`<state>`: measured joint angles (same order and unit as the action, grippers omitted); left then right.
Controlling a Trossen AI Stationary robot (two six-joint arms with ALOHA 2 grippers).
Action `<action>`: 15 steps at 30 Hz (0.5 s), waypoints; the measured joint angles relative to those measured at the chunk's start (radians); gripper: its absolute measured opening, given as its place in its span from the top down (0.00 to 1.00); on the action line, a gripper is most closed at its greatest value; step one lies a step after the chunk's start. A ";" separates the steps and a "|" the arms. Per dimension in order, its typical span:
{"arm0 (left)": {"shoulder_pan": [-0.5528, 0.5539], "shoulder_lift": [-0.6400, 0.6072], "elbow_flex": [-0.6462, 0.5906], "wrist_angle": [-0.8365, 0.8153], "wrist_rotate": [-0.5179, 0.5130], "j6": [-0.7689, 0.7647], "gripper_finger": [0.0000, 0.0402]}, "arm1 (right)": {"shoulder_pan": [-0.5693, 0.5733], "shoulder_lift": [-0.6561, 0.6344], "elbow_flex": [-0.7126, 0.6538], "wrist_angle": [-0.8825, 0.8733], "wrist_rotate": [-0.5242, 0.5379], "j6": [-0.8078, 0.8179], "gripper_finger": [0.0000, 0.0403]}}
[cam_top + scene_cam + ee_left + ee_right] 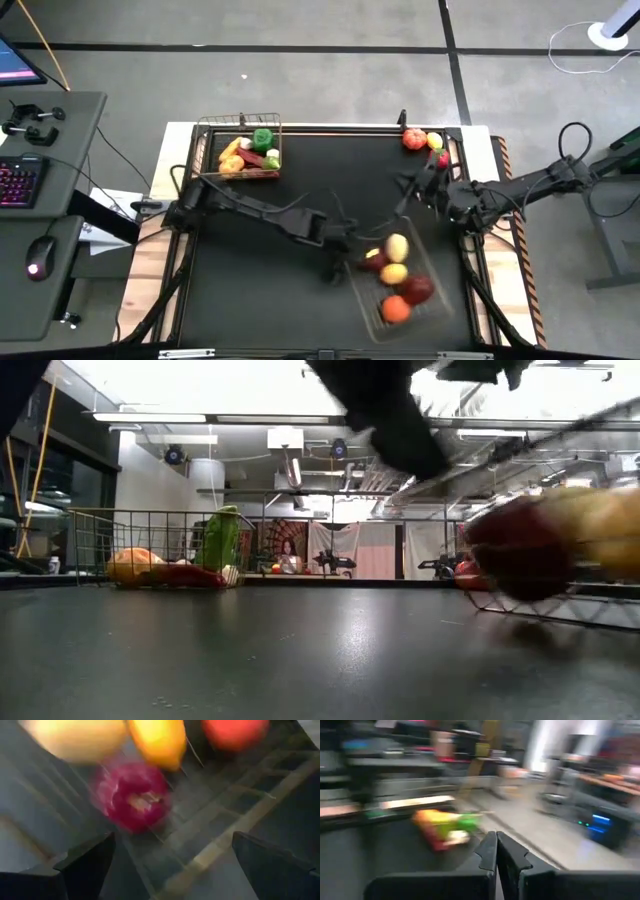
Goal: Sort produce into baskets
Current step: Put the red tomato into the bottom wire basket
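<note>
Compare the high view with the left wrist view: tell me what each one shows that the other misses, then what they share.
Only the high view shows the smaller basket of vegetables at the table's back left, three loose pieces at the back right, and the right gripper, shut, near them.

Only the left wrist view shows the left gripper's open fingers close up.

Both show the larger basket holding a dark-red piece beside yellow fruit.

The left arm reaches from the table's left edge diagonally toward the middle, its left gripper point(170, 865) with fingers spread wide apart and holding nothing. The right arm extends in from the right side, its right gripper point(496, 851) with fingers pressed together, empty.
</note>
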<state>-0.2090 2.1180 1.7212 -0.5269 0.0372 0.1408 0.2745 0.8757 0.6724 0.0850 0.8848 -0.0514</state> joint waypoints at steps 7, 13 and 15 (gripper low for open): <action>-0.009 -0.190 -0.294 0.385 -0.217 0.069 0.02 | -0.106 -0.007 0.000 0.008 0.054 0.036 1.00; 0.034 -0.225 -0.302 0.395 -0.182 0.083 0.02 | -0.132 -0.008 0.000 0.011 0.024 0.051 1.00; 0.038 -0.225 -0.301 0.399 -0.178 0.097 0.02 | -0.137 -0.008 0.000 0.011 0.023 0.051 1.00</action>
<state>-0.1710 1.8928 1.4200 -0.1276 -0.1407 0.2376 0.1371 0.8677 0.6727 0.0956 0.9080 -0.0002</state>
